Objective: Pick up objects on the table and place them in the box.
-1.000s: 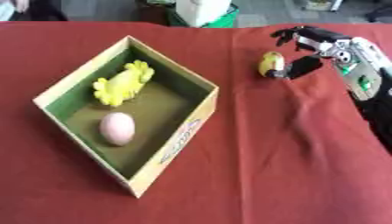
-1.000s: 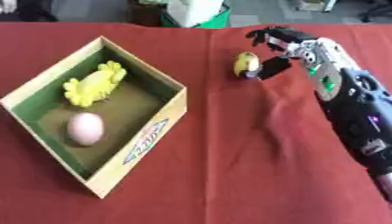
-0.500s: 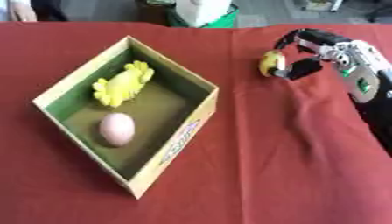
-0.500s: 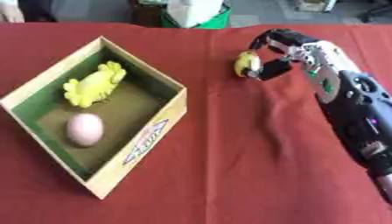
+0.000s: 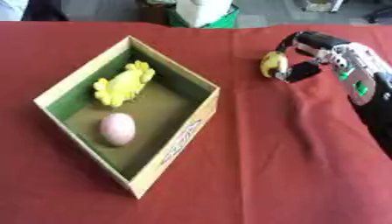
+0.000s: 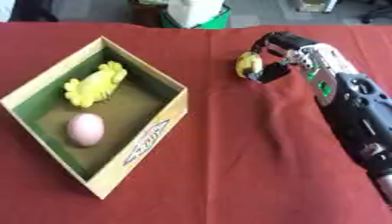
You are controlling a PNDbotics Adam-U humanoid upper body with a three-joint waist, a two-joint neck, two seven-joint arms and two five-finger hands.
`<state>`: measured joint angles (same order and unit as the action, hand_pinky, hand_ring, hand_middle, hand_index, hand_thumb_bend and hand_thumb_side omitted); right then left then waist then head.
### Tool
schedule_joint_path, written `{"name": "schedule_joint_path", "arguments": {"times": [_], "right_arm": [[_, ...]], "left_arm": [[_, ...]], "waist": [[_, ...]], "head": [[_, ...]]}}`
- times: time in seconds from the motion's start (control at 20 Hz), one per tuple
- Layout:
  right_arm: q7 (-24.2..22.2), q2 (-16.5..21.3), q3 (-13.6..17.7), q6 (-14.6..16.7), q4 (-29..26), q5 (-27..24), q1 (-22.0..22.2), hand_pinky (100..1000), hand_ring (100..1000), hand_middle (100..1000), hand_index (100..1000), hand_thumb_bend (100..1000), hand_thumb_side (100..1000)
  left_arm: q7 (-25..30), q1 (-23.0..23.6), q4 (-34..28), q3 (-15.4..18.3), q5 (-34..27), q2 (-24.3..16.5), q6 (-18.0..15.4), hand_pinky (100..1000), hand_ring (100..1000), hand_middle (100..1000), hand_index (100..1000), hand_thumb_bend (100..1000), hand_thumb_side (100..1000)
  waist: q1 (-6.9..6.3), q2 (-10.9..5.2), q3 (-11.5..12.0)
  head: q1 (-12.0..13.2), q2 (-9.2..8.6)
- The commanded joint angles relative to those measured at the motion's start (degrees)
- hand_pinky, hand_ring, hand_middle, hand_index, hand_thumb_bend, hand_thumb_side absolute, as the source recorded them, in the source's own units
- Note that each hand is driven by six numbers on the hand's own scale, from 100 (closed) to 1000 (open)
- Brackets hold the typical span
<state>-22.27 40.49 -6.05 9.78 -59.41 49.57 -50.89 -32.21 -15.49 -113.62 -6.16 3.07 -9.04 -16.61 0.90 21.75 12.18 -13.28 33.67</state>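
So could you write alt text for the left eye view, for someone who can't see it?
The robot's right hand curls around a small yellow object on a red tablecloth. To its left, an open cardboard box holds a yellow toy and a pinkish egg.

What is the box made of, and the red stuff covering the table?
The box looks like cardboard: thin stiff tan walls, matte, with printing on one side. The red table cover is probably soft cloth: dull, with small wrinkles and folds near the robot's arm.
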Motion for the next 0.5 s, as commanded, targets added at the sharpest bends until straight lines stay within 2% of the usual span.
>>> {"name": "schedule_joint_path", "arguments": {"times": [0.05, 0.2, 0.5], "right_arm": [[0.4, 1.4, 0.0, 0.6, -0.8, 0.2, -0.6, 704, 891, 635, 719, 101, 375], [0.8, 1.6, -0.4, 0.9, -1.7, -0.6, -0.5, 695, 872, 614, 698, 100, 291], [1.5, 1.6, -1.0, 0.1, -4.5, -5.3, -0.4, 674, 826, 557, 652, 100, 189]], "left_arm": [[0.2, -0.5, -1.0, 0.1, 0.3, -0.3, 0.0, 710, 607, 666, 753, 100, 909], [0.3, -0.5, -1.0, 0.1, 0.2, -0.3, 0.1, 711, 607, 666, 753, 100, 909], [0.2, -0.4, -1.0, 0.1, 0.2, -0.3, 0.2, 711, 608, 667, 753, 100, 908]], "waist": [[0.04, -1.09, -0.1], [0.07, -1.22, -0.1], [-0.02, -1.68, -0.3]], "head": [[0.1, -0.30], [0.1, -0.31], [0.2, 0.05]]}}
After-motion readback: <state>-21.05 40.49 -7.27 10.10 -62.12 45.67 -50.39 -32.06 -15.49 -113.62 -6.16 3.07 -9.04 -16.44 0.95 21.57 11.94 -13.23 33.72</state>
